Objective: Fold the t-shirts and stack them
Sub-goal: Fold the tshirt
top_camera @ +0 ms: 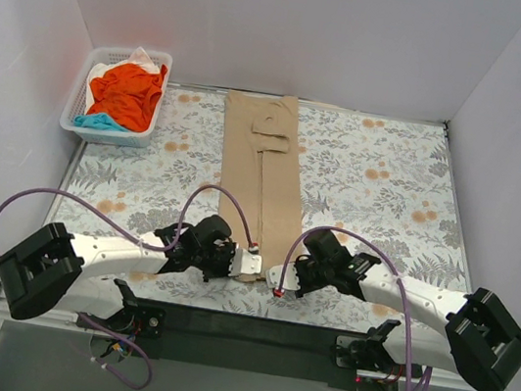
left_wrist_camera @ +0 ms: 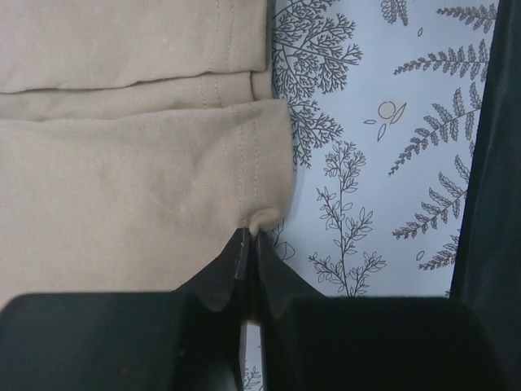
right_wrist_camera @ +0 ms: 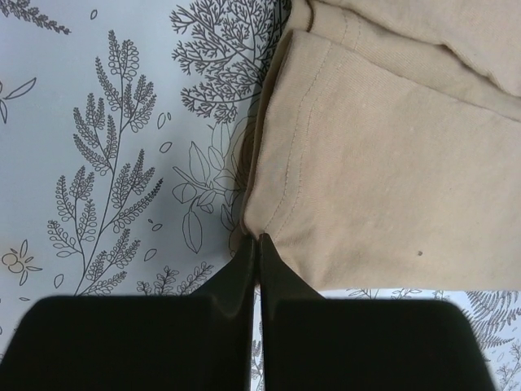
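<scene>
Here the folded tan cloth t-shirt (top_camera: 269,172) lies as a narrow strip along the middle of the floral-patterned table (top_camera: 380,195). The left tool (left_wrist_camera: 248,247) is closed on a puckered near hem corner; the right tool (right_wrist_camera: 258,247) pinches the other corner, how deep is hidden. In the white lattice basket (top_camera: 75,105), a bright orange t-shirt (top_camera: 128,95) covers most of a teal piece (top_camera: 102,121).

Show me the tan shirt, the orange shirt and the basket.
tan shirt (top_camera: 277,183), top view, middle of the folded strip.
orange shirt (top_camera: 126,95), top view, its bunched middle.
basket (top_camera: 126,139), top view, near wall.
</scene>
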Controlling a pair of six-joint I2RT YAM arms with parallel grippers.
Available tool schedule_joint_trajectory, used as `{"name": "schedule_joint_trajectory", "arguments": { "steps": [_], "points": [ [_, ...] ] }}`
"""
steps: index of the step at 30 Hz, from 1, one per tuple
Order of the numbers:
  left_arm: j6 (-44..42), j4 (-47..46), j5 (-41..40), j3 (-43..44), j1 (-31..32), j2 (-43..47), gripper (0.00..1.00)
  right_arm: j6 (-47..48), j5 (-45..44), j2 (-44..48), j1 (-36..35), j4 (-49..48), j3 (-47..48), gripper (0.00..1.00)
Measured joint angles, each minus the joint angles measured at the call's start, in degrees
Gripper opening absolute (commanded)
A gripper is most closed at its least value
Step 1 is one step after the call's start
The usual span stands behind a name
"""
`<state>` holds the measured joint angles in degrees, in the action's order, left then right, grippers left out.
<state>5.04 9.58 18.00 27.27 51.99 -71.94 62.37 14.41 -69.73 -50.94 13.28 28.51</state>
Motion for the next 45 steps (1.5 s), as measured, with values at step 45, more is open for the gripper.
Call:
{"name": "schedule_joint_trajectory", "arguments": {
  "steps": [45],
  "points": [
    [-4.81, 3.8, 11.17, 19.78, -26.99, -7.08, 0.0, 1.16, -2.01, -15.78, 13.9, 4.94, 29.35, 0.01]
  ]
}}
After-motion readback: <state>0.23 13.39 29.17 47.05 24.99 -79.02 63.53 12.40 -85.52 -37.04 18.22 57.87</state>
